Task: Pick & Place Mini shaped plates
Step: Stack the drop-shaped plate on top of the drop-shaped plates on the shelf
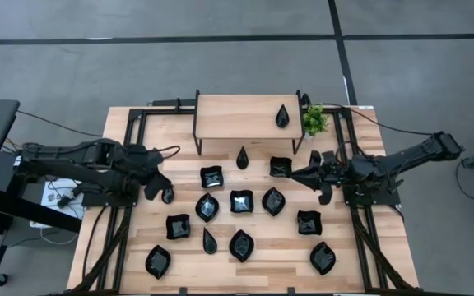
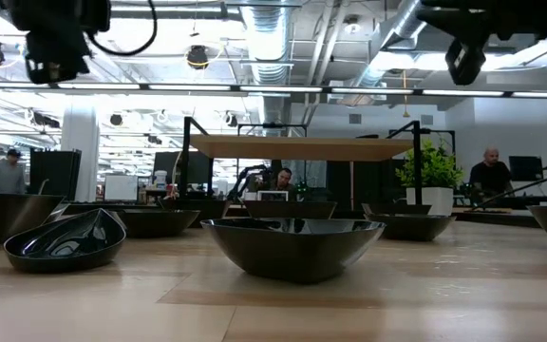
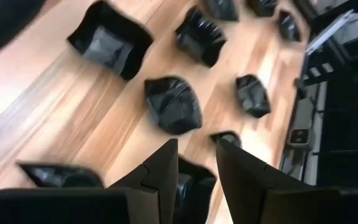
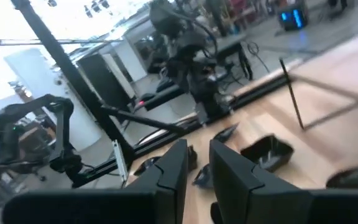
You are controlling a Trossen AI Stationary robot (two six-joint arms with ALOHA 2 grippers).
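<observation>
Left claw (image 1: 166,194): I find its two fingers (image 3: 160,174) parted by a narrow gap with nothing between them. It hangs above the table (image 1: 360,263) on the left side, tilted down toward the black plates (image 1: 240,201). A leaf-shaped plate (image 3: 173,104) lies just ahead of the fingertips, a square one (image 3: 109,40) further out.

Right claw (image 1: 296,174): fingers likewise slightly apart, empty, raised off the wood. A square plate (image 1: 281,166) lies just beside its tip, toward the shelf (image 1: 237,115).

Outward from both claws: the plates are spread over the middle and near part of the table, none touching another that I can make out. One teardrop plate (image 1: 282,116) already sits on the shelf, near the small plant (image 1: 314,121); a second teardrop (image 1: 243,157) lies on the table just in front of the shelf.

Judgement: I am between picks, one plate placed, most still to go, assuming the shelf is the destination. The next move calls for choosing a plate, widening the fingers, then coming down over one rim. The glossy, sloping walls may slip from a shallow pinch.
</observation>
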